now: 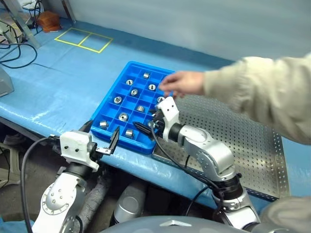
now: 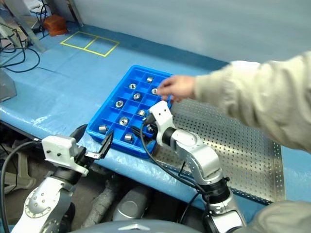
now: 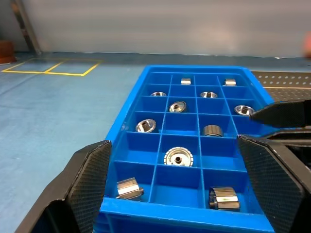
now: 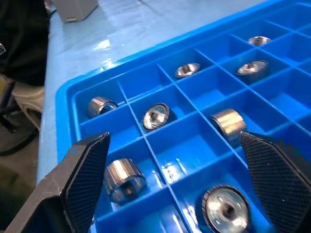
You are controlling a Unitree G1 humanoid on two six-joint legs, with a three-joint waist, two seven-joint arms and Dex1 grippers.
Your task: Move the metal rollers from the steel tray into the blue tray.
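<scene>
We see many metal rollers (image 1: 123,117) already lying one by one in the compartments of the blue tray (image 1: 112,99), and the steel tray (image 1: 252,145) beside it shows no roller on its visible floor. So we judge the task nearly finished. Our right end effector (image 1: 156,121) hangs spread and empty over the blue tray; the left end effector (image 1: 104,138) is also spread, at its near edge. A person's hand (image 1: 182,83) reaches over the far compartments.

head down, wrists near blue tray (image 3: 127,116)
</scene>
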